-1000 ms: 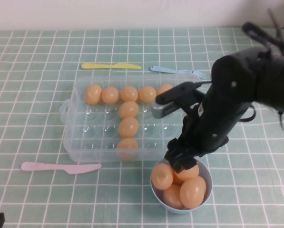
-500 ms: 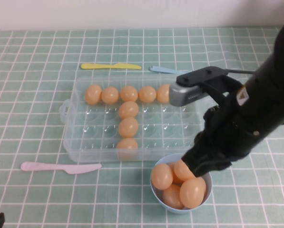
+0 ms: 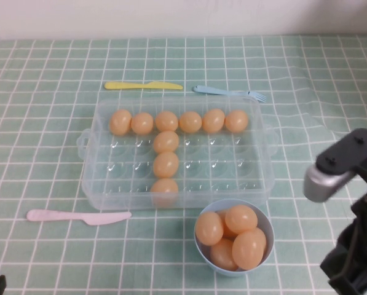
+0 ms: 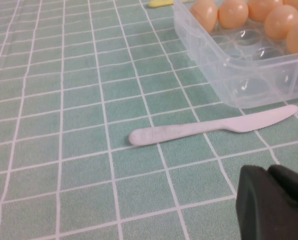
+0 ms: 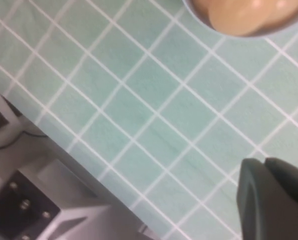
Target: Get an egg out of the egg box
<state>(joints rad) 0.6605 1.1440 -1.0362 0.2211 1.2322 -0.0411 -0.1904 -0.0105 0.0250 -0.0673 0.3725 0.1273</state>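
Nine eggs in egg box [image 3: 257,160] (T-shaped), bowl [image 3: 266,243] holding six

Bowl [image 3: 266,236] just before egg box [image 3: 257,175]

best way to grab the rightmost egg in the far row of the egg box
Come straight down on that egg and close the jaws across its rounded top; it sits low in its cup in the egg box, with a neighbour on its left. The right gripper, at the near right, is closer than the left gripper.

nine eggs [image 3: 166,141] in the egg box [image 3: 103,184], six in the bowl [image 3: 266,255]; two knives [image 3: 78,216], one fork [image 3: 229,92].
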